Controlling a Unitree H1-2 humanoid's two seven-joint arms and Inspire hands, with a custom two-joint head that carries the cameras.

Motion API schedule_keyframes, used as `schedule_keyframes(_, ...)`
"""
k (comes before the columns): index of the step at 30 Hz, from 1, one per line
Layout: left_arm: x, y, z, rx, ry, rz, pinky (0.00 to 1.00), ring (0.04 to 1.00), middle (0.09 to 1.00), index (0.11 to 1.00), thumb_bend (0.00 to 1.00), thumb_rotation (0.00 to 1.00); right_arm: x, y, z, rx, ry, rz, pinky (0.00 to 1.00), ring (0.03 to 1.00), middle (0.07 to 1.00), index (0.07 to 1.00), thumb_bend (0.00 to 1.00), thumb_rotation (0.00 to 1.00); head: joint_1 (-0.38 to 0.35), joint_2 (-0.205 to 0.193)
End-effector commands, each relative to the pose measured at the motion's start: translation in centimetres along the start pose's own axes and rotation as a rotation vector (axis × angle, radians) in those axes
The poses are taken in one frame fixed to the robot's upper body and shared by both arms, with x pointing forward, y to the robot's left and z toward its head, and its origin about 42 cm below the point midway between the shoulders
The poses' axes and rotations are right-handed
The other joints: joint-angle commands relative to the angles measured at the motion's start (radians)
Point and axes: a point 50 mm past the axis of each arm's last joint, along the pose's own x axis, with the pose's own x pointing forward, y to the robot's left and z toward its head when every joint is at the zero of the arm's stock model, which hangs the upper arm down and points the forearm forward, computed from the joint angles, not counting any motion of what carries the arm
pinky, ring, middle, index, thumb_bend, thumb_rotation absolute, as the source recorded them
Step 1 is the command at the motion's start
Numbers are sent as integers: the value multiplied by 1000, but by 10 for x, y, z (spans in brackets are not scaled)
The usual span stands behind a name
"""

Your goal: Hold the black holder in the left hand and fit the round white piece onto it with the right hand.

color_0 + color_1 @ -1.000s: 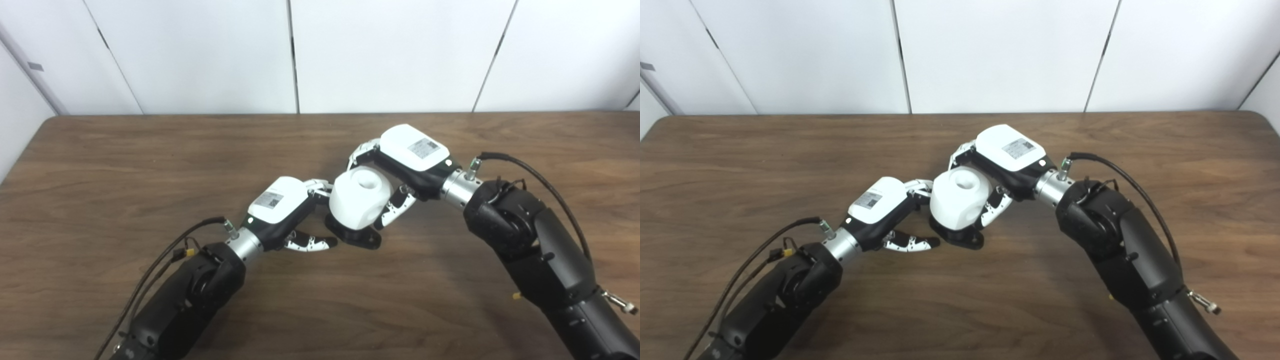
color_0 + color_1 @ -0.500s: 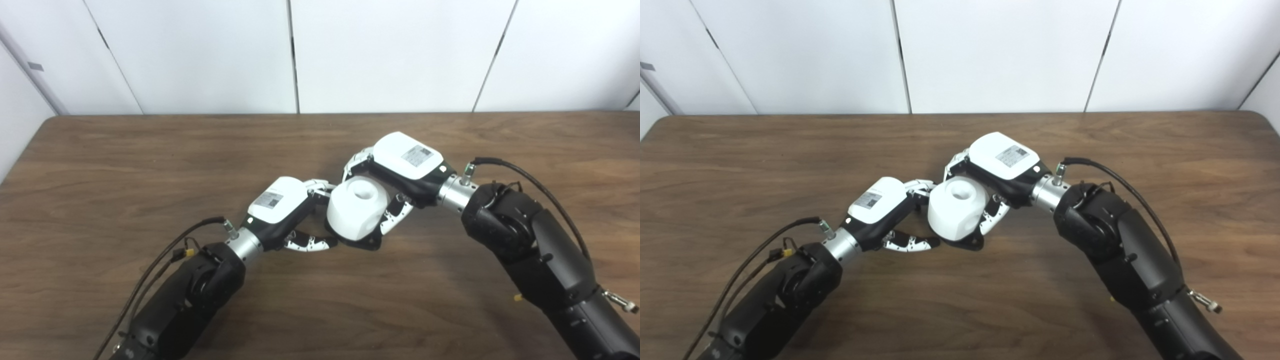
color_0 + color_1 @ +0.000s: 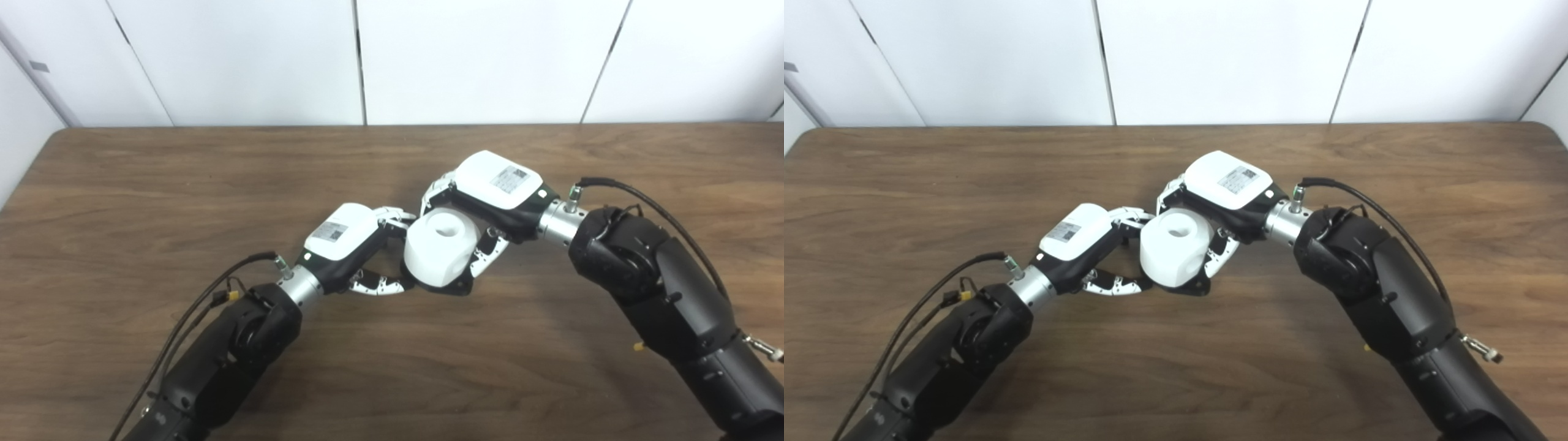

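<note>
I see the round white piece (image 3: 440, 247) near the middle of the table (image 3: 122, 184), seated on the black holder (image 3: 454, 287), of which only a dark edge shows beneath it. A round hole opens in the piece's top; I can't tell what is in it. My right robot hand (image 3: 490, 199) wraps the piece from behind. My left robot hand (image 3: 349, 242), left of the piece, pinches at the holder's base.
</note>
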Motion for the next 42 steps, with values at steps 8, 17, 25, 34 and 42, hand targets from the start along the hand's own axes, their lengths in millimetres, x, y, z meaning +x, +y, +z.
schedule_keyframes(8, -13, -41, 3, -49, 33, -200, 646, 839, 814, 483, 525, 60, 2, -24, -1, -65, -38, -44, 679, 711, 693, 483, 523, 134, -2, 4)
schedule_keyframes(17, -15, -42, 2, -44, 28, -202, 645, 832, 807, 483, 525, 59, 2, -23, -2, -98, -30, -52, 682, 715, 692, 483, 523, 135, -5, 8)
schedule_keyframes(25, -15, -42, 2, -47, 31, -213, 648, 835, 809, 483, 525, 59, 2, -22, -2, -151, -27, -74, 700, 718, 687, 483, 523, 134, -7, 10)
schedule_keyframes(34, -15, -42, 2, -41, 32, -214, 644, 828, 805, 483, 525, 60, 2, -18, -3, -215, -42, -88, 693, 707, 678, 482, 523, 135, -8, 13)
schedule_keyframes(42, -15, -41, 2, -47, 34, -214, 648, 827, 804, 482, 525, 59, 1, -18, -2, -223, -43, -87, 700, 710, 679, 482, 522, 137, -9, 14)
